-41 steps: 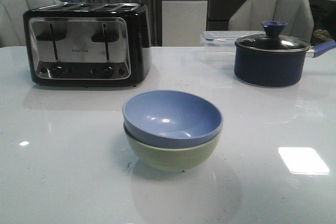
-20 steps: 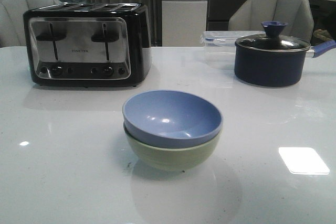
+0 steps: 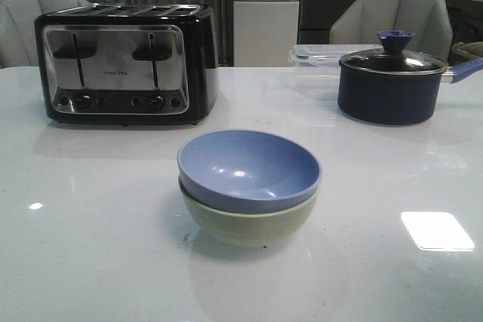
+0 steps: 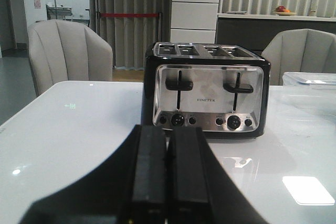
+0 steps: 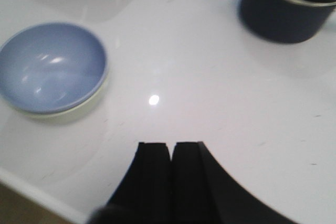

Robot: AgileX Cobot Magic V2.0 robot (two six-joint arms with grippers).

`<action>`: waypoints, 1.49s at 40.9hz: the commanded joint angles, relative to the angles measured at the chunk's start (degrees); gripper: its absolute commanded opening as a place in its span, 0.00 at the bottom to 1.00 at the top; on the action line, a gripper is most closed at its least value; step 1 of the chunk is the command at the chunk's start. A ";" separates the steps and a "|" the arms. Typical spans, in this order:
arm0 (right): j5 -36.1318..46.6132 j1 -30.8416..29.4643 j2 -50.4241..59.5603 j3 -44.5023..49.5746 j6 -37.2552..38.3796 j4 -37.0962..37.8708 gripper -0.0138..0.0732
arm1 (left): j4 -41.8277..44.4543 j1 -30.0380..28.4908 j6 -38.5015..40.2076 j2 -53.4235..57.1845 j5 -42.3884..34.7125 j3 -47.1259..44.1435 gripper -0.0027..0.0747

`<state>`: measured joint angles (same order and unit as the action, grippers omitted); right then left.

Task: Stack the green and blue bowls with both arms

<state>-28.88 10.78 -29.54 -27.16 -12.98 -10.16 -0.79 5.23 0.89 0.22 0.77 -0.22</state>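
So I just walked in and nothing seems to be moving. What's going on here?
Nothing is being handled right now. The blue bowl sits nested inside the green bowl in the middle of the table, so the stack looks done. Both hands are shut and empty: the left hand faces the toaster, and the right hand hangs above the table, clear of the bowls.

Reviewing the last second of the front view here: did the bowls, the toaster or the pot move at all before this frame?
Nothing visibly changed. The blue bowl sits nested in the green bowl as before, and the toaster and lidded pot kept their places on the table. No arm enters the front view in any picture.
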 commanded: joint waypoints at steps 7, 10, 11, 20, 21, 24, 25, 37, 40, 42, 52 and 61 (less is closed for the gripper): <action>19.23 -9.19 18.12 13.60 -0.37 -0.50 0.22 | -0.37 -0.07 -0.04 1.19 -4.96 -0.23 0.15; 21.81 -10.69 22.45 17.98 -0.37 -0.78 0.22 | -0.37 -0.07 -0.04 1.19 -4.96 -0.23 0.15; 22.76 -11.05 23.98 19.14 -0.37 -1.01 0.22 | -0.37 -0.07 -0.04 1.19 -4.96 -0.23 0.15; 29.53 -11.74 30.55 28.66 -0.37 -1.28 0.22 | -0.37 -0.07 -0.04 1.19 -4.96 -0.23 0.15; 28.48 -11.74 31.09 28.64 -0.37 -1.28 0.22 | -0.37 -0.07 -0.04 1.19 -4.96 -0.23 0.15; 28.88 -11.80 31.16 28.57 -0.37 -1.23 0.22 | -0.37 -0.07 -0.04 1.19 -4.96 -0.23 0.15; 28.88 -11.80 31.16 28.57 -0.37 -1.23 0.22 | -0.37 -0.07 -0.04 1.19 -4.96 -0.23 0.15; 31.47 -11.80 31.28 28.57 -0.15 -1.11 0.22 | -0.37 -0.07 -0.04 1.19 -4.96 -0.23 0.15; 33.32 -11.86 31.28 28.57 4.50 2.54 0.22 | -0.37 -0.07 -0.04 1.19 -4.96 -0.23 0.15; 33.91 -11.86 31.28 28.57 9.92 7.00 0.22 | -0.37 -0.07 -0.04 1.19 -4.96 -0.23 0.15; 34.17 -11.86 31.28 28.57 19.76 12.84 0.22 | -0.37 -0.07 -0.04 1.19 -4.96 -0.23 0.15; 30.82 -11.86 31.28 28.57 17.35 12.70 0.22 | -0.37 -0.07 -0.04 1.19 -4.96 -0.23 0.15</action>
<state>-1.46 -0.73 0.64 1.63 5.87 1.90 -0.79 5.19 0.79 0.22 0.73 -0.22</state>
